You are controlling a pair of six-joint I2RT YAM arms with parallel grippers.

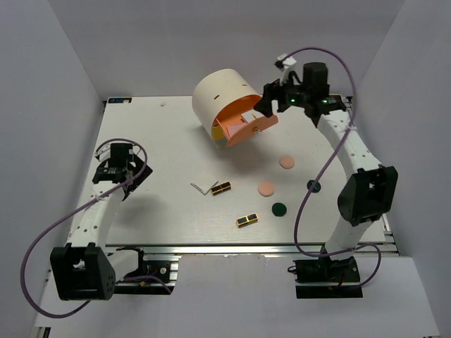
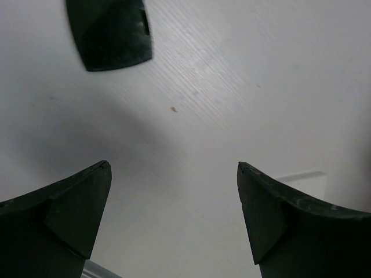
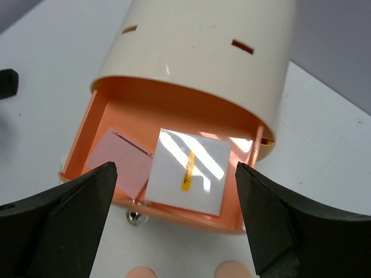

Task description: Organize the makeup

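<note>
Right wrist and top views show pink square pad (image 3: 119,159) in drawer (image 3: 174,98); left tool (image 2: 174,165), right tool (image 3: 175,165) apart.

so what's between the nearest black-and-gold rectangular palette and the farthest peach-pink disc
A second peach-pink disc lies between the black-and-gold rectangular palette and the far peach-pink disc, in the top view.

White table (image 1: 169,141), pale grey walls (image 1: 56,77)
</note>
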